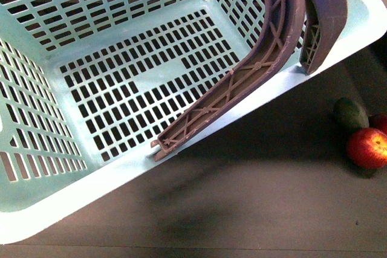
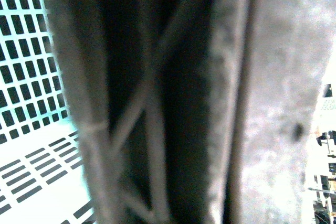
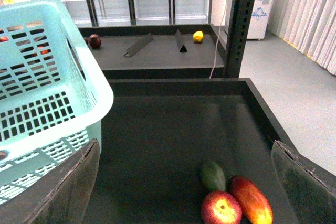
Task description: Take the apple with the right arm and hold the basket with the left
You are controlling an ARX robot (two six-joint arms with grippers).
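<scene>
Because the apple [image 3: 221, 208] lies pressed against a dark green oval fruit [image 3: 213, 176] and a longer red-and-yellow fruit [image 3: 252, 200], the main risk is a crowded grasp. The right fingers [image 3: 63, 187] stand wide apart and hold nothing. The apple sits ahead of them, inside their gap and nearer the finger away from the basket [image 3: 79, 77]. If they close from here, one finger would probably land on a neighbouring fruit, either wedging two fruits together or knocking the round apple so it rolls across the smooth dark counter [image 3: 168, 129]. Its skin looks glossy and taut, so a shallow or off-centre pinch could squirt it free. The other finger is just beside the basket wall and could snag the slots if the arm swings that way.

On the left, the wrist view is filled by a blurred handle [image 2: 142, 108] very close to the camera. I cannot tell whether the left fingers are apart or clamped on it. If the hold is loose, the hard, slick handle may pivot and let the basket tip.

The basket [image 1: 357, 34] is rigid turquoise plastic with slotted walls and floor and a rounded rim. Its handles [image 1: 266, 58] are curved brown-mauve bars with cross-ribbed undersides. The apple [image 1: 367, 147] is round and red with a yellow blush.
</scene>
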